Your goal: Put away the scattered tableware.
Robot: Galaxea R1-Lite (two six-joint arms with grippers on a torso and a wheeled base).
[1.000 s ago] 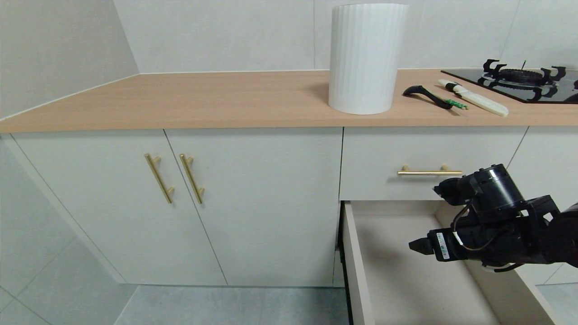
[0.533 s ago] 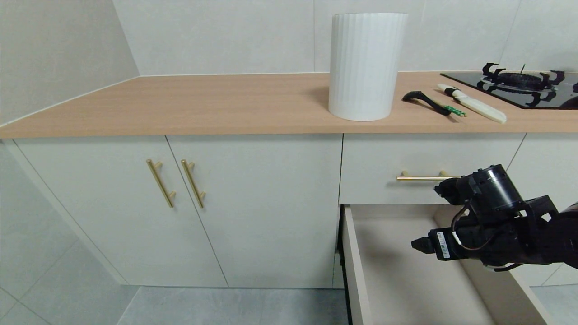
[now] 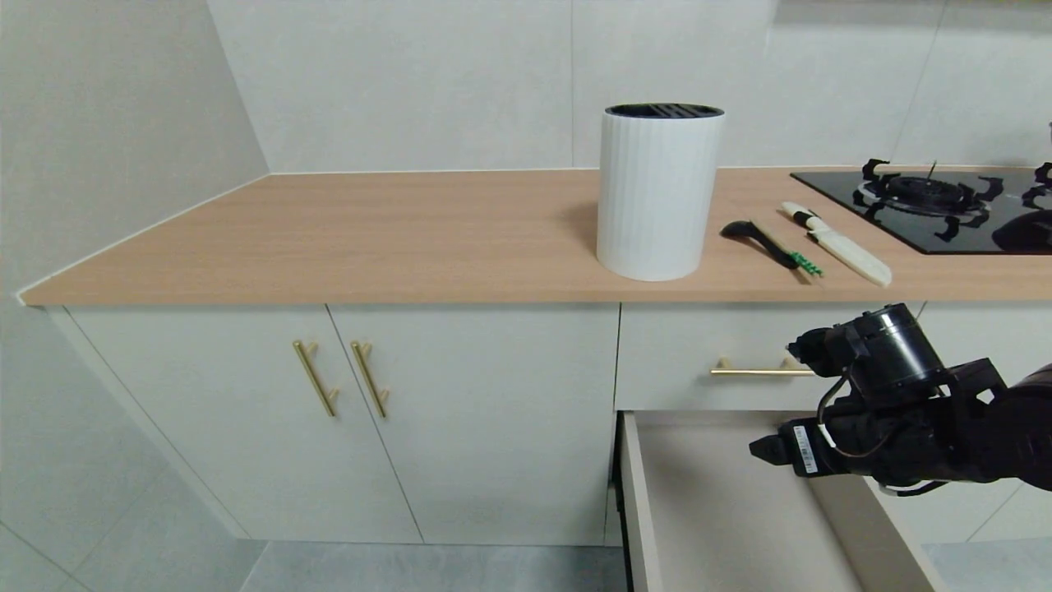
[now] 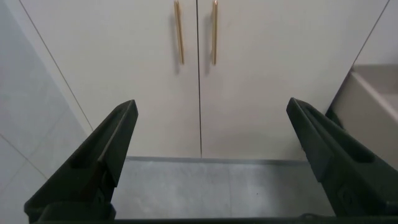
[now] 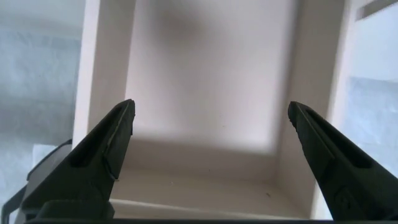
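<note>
well above the right jaws lies the knife (image 3: pixel 838 244).

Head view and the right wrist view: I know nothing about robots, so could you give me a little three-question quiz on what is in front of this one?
1. True or false: the drawer below the right jaws stands open.
2. What lies on the counter between the white ribbed holder and the white knife?
A. a black spoon
B. a plate
C. a cup
3. Fill in: in the right wrist view, the right jaws are ____ (open or shut).

Key: 1 true; 2 A; 3 open.
</note>
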